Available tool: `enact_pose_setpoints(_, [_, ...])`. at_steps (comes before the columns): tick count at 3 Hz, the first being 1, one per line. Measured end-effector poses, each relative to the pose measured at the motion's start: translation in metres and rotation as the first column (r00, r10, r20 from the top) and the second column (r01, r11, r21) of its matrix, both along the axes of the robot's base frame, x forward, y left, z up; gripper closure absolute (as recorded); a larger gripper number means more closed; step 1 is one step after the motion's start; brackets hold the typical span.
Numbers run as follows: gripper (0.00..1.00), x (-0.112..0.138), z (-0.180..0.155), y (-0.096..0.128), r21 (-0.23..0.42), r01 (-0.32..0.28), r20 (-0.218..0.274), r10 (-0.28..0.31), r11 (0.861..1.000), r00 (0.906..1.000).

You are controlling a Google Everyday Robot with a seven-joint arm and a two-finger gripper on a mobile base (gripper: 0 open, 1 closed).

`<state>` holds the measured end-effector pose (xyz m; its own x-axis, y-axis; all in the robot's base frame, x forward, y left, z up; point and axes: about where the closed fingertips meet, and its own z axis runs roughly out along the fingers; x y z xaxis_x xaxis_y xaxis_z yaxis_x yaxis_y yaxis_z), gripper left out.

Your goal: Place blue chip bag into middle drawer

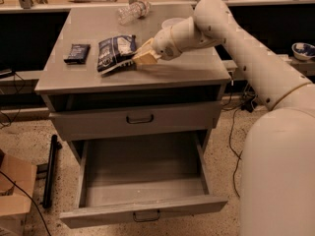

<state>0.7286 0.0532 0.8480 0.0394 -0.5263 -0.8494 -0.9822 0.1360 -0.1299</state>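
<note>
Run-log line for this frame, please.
gripper at blue chip bag right edge | bag on tabletop | middle drawer open | not yet placed

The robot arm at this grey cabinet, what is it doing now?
The robot's tool is at the right edge of the blue chip bag, which is on the cabinet top. The lower drawer stands pulled open, and the bag is not in it yet. The drawer above it is shut. A small black packet lies left of the bag.
</note>
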Motion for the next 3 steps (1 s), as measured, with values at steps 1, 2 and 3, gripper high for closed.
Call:
enact_pose_setpoints(1, [1.0, -0.017, 0.026, 0.003, 0.015, -0.037, 0.064, 0.036, 0.999, 0.9973])
enact_pose_setpoints(2, [1.0, -0.042, 0.046, -0.004, 0.035, -0.083, 0.122, 0.078, 0.996, 0.9894])
enact_pose_setpoints(3, [1.0, -0.091, 0.069, -0.024, 0.008, -0.2, 0.197, 0.195, 0.98, 0.961])
